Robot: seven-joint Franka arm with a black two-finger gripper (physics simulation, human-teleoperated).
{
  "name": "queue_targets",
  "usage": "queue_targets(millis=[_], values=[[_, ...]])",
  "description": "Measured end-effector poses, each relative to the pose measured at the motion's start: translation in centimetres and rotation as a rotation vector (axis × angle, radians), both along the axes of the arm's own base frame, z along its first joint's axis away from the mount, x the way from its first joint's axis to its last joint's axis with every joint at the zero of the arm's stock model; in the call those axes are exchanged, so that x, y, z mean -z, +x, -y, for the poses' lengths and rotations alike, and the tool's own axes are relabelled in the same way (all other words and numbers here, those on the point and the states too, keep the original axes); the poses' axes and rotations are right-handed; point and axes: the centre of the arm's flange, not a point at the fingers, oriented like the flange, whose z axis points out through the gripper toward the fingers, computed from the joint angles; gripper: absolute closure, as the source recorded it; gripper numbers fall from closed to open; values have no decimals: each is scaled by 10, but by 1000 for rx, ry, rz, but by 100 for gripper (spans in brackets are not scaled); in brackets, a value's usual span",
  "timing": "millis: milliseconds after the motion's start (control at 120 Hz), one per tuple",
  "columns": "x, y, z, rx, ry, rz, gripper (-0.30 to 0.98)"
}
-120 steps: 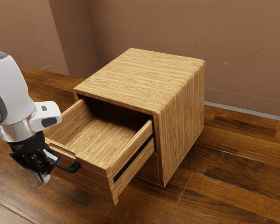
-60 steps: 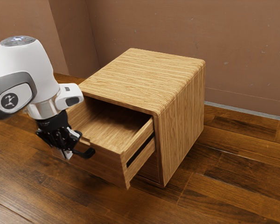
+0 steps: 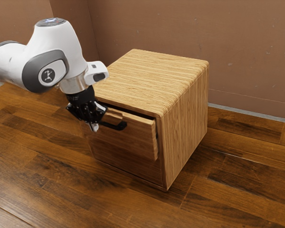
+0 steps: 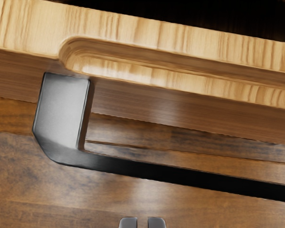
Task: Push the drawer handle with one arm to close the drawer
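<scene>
The drawer (image 3: pixel 135 142) sits near the centre of the exterior view, its front standing slightly proud of the cabinet (image 3: pixel 152 80), with a dark gap along the top edge; it is not fully closed. Its black handle (image 3: pixel 118 126) juts from the front, just left of the frame's centre. In the wrist view, a shallow groove runs along the drawer's wooden rim, beside the handle. The end effector (image 3: pixel 94 127) is at the handle's left end in the exterior view, pointing down, its fingertips nearly together with a slim gap and nothing clamped between them. Whether it touches the handle I cannot tell. The white arm (image 3: pixel 57 42) reaches in from the upper left. Beneath the cabinet lies a dark plank floor (image 3: pixel 237 185), and a brown wall (image 3: pixel 152 23) spans the upper background.
</scene>
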Motion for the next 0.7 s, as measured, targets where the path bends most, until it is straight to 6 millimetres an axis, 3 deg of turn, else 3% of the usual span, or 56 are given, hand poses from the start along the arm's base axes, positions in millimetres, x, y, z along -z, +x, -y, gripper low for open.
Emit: queue_targets(millis=[133,200,275,417,483,542,600,658,700], values=[[4,12,-7,6,6,10,77],[2,7,-10,8,14,24,76],[0,-23,3,32,37,35,70],[-10,-86,46,46,5,12,40],[-38,-92,57,41,-29,22,29],[-84,-78,59,38,-77,43,22],[-123,-48,48,26,-119,40,17],[-152,0,23,9,-145,26,13],[-165,35,-6,-16,-150,19,11]])
